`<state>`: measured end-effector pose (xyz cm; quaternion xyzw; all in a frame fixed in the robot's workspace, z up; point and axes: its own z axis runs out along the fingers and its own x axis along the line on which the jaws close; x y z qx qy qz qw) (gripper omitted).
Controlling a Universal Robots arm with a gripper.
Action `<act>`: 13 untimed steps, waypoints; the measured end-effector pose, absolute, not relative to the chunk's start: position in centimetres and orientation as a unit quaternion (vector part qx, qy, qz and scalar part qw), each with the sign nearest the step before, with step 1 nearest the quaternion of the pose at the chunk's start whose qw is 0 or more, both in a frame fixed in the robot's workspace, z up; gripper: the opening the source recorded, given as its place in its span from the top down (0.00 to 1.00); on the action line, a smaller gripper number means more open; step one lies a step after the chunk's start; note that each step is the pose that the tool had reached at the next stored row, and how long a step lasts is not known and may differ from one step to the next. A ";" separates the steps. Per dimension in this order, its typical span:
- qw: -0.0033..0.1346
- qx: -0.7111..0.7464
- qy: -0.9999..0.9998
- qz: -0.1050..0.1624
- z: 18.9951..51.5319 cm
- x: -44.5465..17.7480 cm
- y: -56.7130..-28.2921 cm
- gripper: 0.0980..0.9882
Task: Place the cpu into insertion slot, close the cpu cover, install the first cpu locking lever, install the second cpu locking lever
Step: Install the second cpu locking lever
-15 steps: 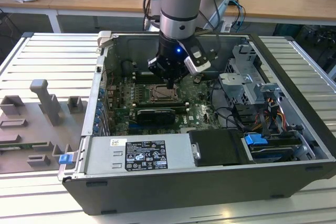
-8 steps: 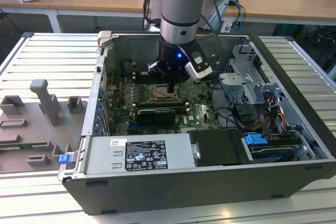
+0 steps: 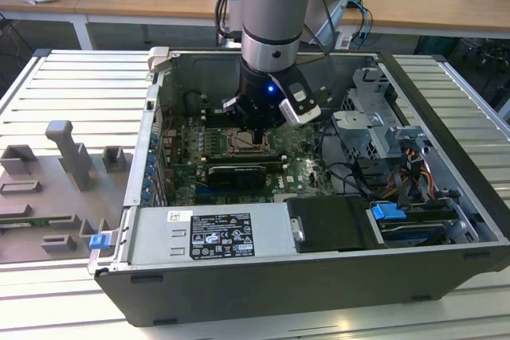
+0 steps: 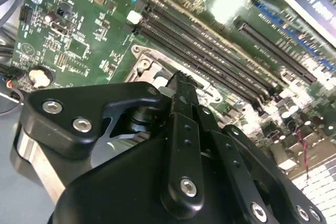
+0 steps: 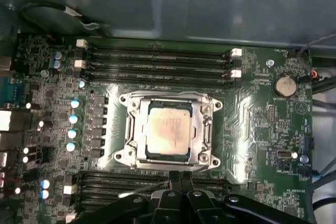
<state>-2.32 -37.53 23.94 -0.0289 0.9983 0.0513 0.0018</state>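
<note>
In the first wrist view the cpu (image 5: 168,132) lies flat in the insertion slot (image 5: 124,156), its pale metal face showing through the cut-out of the cpu cover (image 5: 137,129), which lies down around it. My gripper (image 5: 181,176) is shut with nothing between its fingers, its tips just off the socket edge that faces the camera. A thin metal lever (image 5: 144,188) runs along that edge beside the fingertips. The second wrist view has the gripper (image 4: 181,80) shut and low over the socket's rim (image 4: 144,66). The exterior view has the arm upright over the socket (image 3: 240,142).
Long black memory slots (image 5: 157,56) flank the socket on two sides. In the case sit a black graphics card (image 3: 237,174), a power supply (image 3: 211,232), a drive cage (image 3: 374,125) and loose cables (image 3: 351,177). A grey fixture tray (image 3: 56,189) lies at the exterior view's left.
</note>
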 end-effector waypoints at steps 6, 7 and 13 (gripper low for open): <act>0.002 -0.030 0.998 0.052 23.9 -4.5 -38.0 0.99; 0.002 -0.030 0.998 0.052 23.9 -4.8 -38.0 0.99; 0.002 -0.033 0.998 0.056 23.3 -6.1 -38.0 0.99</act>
